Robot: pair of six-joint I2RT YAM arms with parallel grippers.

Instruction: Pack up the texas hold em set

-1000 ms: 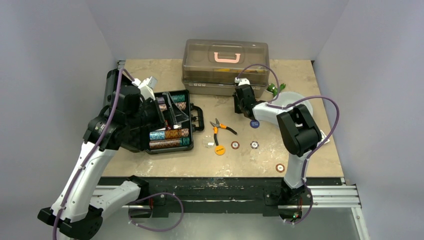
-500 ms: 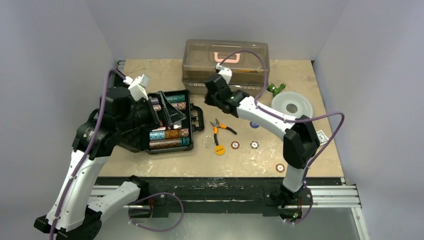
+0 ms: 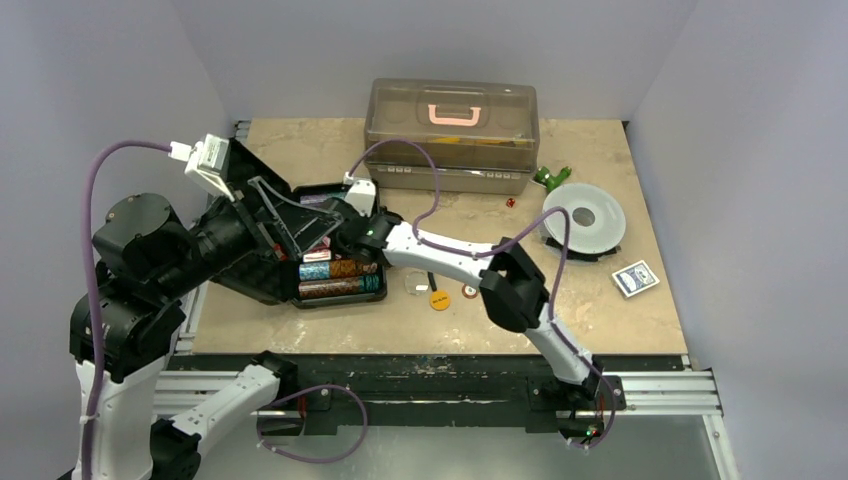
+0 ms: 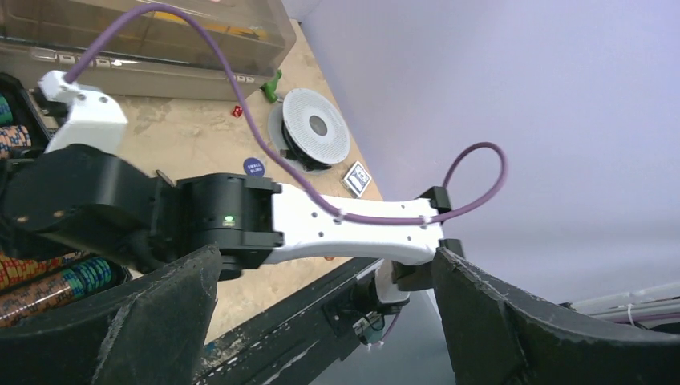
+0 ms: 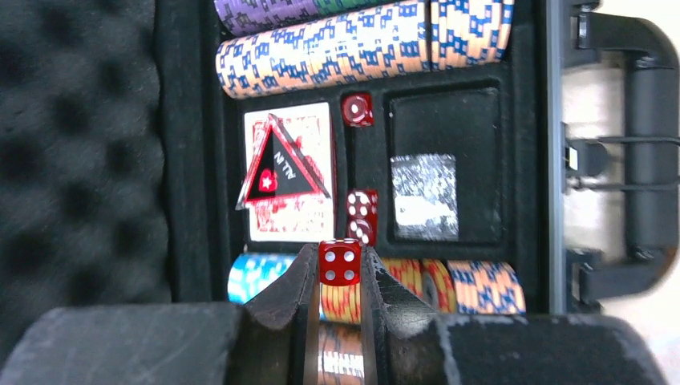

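The black briefcase point(image 3: 340, 282) lies open at the table's left, with rows of teal and brown chips point(image 3: 340, 270). My right gripper point(image 3: 345, 228) reaches over its tray and is shut on a red die point(image 5: 340, 261), held above the chip rows point(image 5: 481, 285). Below it are a card deck point(image 5: 289, 172), three more dice point(image 5: 362, 215) and an empty compartment point(image 5: 443, 176). My left gripper point(image 3: 305, 228) is open at the raised lid point(image 3: 245, 175); its wide-apart fingers point(image 4: 160, 321) hold nothing. Loose on the table are a red die point(image 3: 509, 203), chips point(image 3: 469, 291) and a card pack point(image 3: 636, 278).
The big translucent brown box point(image 3: 452, 130) stands at the back. A white round dish point(image 3: 583, 215) and a green object point(image 3: 547, 178) are at the back right. An orange disc point(image 3: 438, 299) and a clear disc point(image 3: 415, 286) lie right of the case. A blue chip point(image 4: 254, 166) lies mid-table.
My right arm swung left from the back right to over the open case. My left arm pulled back and up, and the lid stands open as before.
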